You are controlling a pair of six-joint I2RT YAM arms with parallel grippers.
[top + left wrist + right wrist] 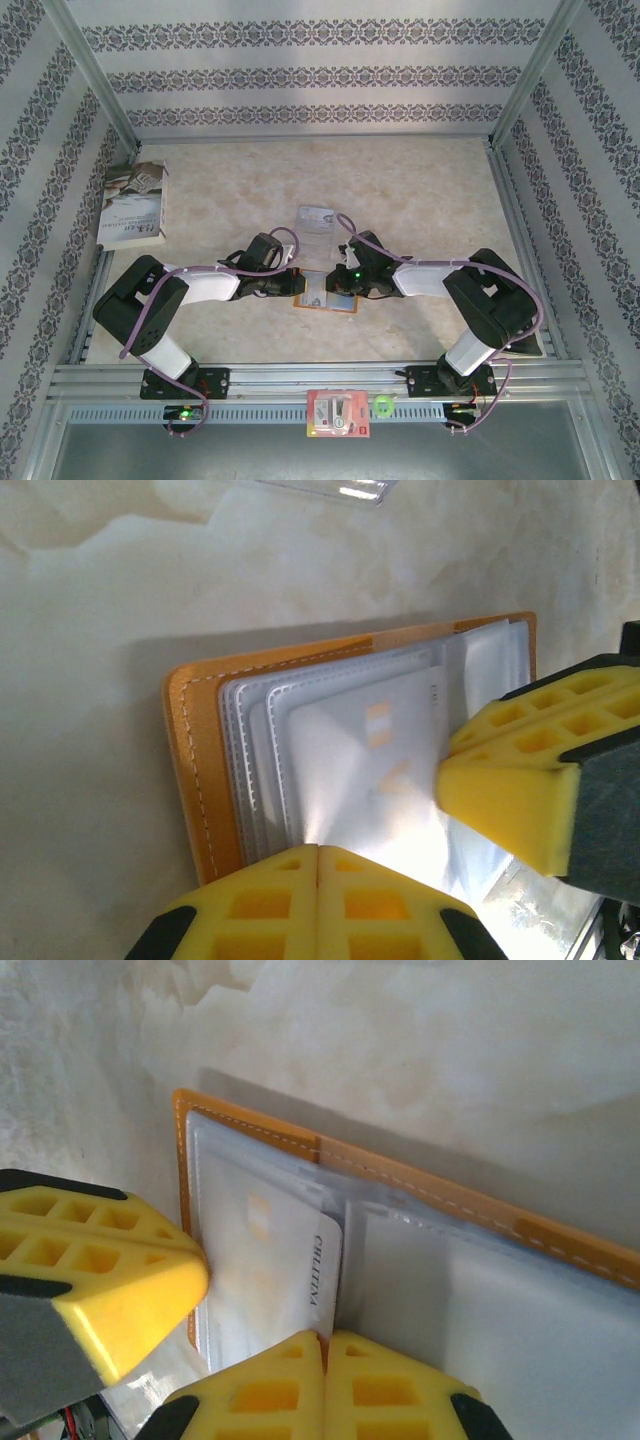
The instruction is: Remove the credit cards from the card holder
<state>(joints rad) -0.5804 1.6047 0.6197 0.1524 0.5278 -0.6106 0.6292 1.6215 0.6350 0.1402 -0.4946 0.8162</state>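
Observation:
The orange-tan card holder (322,307) lies open on the table between my two grippers. In the left wrist view its orange cover (195,760) frames stacked pale pockets, with a whitish credit card (370,760) showing faint orange marks. My left gripper (318,852) is shut, its tips pressing on the pocket side. My right gripper (327,1337) is shut on the edge of a credit card (285,1260) printed with dark letters, which pokes out of its pocket toward the fold. Each gripper's yellow finger shows in the other's view: the right one's finger (520,780) and the left one's finger (110,1270).
A clear plastic tray (318,218) lies just beyond the holder. A book (135,205) rests at the far left by the wall. On the near rail sit a red-and-white packet (338,415) and a green ring (383,405). Patterned walls enclose three sides.

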